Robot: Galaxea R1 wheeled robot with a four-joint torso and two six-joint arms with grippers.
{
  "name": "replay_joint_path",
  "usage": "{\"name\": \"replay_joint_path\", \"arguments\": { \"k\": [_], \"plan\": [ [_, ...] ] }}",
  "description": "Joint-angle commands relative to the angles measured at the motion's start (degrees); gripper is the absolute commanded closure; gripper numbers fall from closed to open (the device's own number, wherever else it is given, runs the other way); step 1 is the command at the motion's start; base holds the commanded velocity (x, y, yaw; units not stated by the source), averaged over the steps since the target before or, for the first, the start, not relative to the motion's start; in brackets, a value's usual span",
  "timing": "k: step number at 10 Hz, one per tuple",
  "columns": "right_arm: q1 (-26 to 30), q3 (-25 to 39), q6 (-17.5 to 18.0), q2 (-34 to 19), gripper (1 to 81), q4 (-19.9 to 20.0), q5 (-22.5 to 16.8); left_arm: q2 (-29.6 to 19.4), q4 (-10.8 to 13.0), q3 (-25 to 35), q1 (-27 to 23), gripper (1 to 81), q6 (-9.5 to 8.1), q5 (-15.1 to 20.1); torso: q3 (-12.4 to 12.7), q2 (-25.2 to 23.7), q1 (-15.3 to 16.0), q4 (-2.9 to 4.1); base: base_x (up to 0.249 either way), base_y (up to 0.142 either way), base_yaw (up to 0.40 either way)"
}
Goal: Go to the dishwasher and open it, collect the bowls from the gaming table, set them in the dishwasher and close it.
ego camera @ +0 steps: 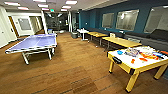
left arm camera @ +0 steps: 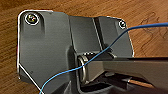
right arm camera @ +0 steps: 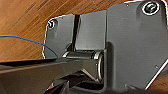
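Ping-pong table (ego camera: 35, 43) left, gaming table (ego camera: 136, 62) right — desks (ego camera: 120, 41) beyond

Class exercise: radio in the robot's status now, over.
Tools: state cannot be told. Gaming table ahead right, blue bowl on top among clutter. Table-tennis table left; wood floor between.

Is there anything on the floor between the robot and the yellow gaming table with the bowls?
Nothing visible: bare wood floor runs up to the gaming table at right. The ping-pong table stands off to the left.
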Motion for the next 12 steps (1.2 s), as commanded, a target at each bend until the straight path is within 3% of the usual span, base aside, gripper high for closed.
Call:
{"name": "replay_joint_path", "arguments": {
  "k": [1, 12],
  "plan": [
    [2.67, 0.39, -0.19, 0.42, 1.0, -0.62, -2.37, -0.09, 0.58, -0.16, -2.12, 1.0, 0.59, 3.17, 0.0, 0.0, 0.03, 0.0, 0.0, 0.0, -0.341],
    [2.49, -0.75, -0.19, 0.51, 1.0, -0.45, -2.37, -0.09, 0.49, -0.25, -2.12, 1.0, 0.59, 3.17, 0.0, 0.0, 0.03, 0.0, 0.0, 0.0, -0.321]
  ]
}}
